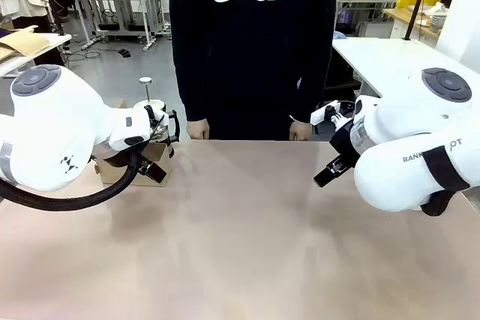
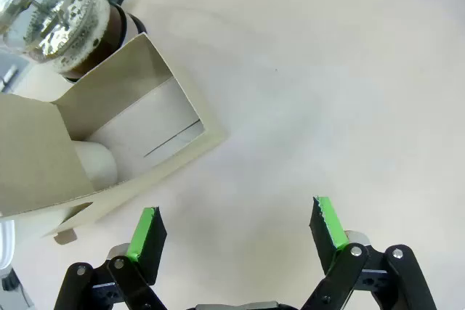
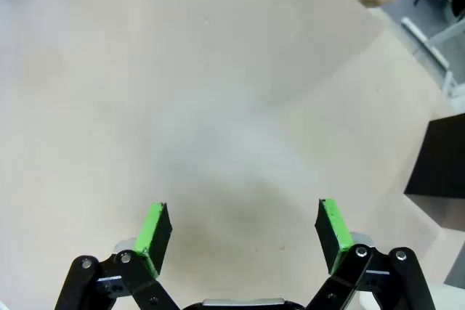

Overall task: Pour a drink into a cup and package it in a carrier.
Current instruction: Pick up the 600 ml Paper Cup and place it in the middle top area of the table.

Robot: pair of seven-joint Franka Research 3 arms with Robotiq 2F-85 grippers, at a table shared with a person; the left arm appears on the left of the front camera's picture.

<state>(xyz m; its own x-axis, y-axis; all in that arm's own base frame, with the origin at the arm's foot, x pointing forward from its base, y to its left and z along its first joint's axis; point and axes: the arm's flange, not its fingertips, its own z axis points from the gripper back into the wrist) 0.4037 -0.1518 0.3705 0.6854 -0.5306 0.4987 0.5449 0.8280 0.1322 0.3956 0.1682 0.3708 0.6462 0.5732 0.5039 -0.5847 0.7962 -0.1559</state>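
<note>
The middle of the table (image 1: 240, 245) is bare from near edge to far edge, leaving a wide lane between the two arms. At the robot's left side the carrier (image 2: 109, 143) and the glass jar (image 2: 65, 27) close behind it block that far corner. The left gripper (image 2: 236, 226), jaws spread wide, hangs over bare tabletop just beside the carrier's wall. The surface under the spread right gripper (image 3: 243, 230) is free. A black box (image 3: 436, 168) stands off to one side near the table's edge. The person's hands (image 1: 199, 131) hang at the far edge.
</note>
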